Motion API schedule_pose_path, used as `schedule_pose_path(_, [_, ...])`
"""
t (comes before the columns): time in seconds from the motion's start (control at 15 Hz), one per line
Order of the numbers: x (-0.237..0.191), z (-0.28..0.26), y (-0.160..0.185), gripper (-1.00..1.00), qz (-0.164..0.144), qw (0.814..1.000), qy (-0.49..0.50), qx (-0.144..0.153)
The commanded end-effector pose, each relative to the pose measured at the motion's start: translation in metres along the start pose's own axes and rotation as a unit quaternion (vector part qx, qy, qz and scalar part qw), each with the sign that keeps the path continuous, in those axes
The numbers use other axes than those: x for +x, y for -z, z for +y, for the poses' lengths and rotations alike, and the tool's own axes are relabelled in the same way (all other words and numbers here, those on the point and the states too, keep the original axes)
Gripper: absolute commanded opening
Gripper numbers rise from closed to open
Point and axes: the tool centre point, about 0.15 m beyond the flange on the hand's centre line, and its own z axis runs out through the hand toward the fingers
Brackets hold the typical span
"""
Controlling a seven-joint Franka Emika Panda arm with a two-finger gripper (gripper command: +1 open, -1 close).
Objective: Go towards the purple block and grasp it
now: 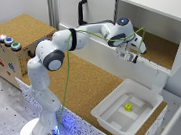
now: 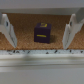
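While the arm (image 1: 64, 47) reaches out from its base toward the white cabinet (image 1: 152, 18) at the exterior view's right, the gripper (image 1: 132, 54) sits at the mouth of the cabinet's cork-lined shelf (image 1: 162, 50), just above the shelf's front lip. The wrist view gives the relation that matters — the purple block (image 2: 42, 33) lies straight ahead of the gripper, resting on the cork and centred in the gap between the two pale fingers (image 2: 6, 31), which stand wide apart with clear space on either side of it. Neither finger touches the block; it sits beyond the fingertips, deeper on the shelf, with the light front edge of the shelf crossing the view nearer the camera. The block looks roughly cubic, so I see no long axis to favour, and one face squarely meets the camera with a small yellowish mark across its middle. In the exterior view the block itself cannot be made out, hidden behind the hand. Down on the cork table (image 1: 87, 88), a white tray (image 1: 106, 114) holds a small yellow block (image 1: 128, 107) — not the target. My judgement: the approach is nearly lined up, and what remains is a straight advance forward over the lip until the fingers bracket the block, then closing
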Motion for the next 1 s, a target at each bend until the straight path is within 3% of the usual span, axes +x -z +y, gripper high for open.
schedule_pose_path(0.0, [0.042,0.0,-0.027,1.0,-0.023,1.0,-0.004,0.014])
schedule_pose_path(0.67, [0.066,0.001,-0.043,1.0,-0.025,0.999,-0.035,0.014])
schedule_pose_path(0.73, [0.067,0.002,-0.044,-1.0,-0.026,0.999,-0.038,0.014])
schedule_pose_path(0.93, [0.07,0.007,-0.048,-1.0,-0.033,0.998,-0.046,0.014])
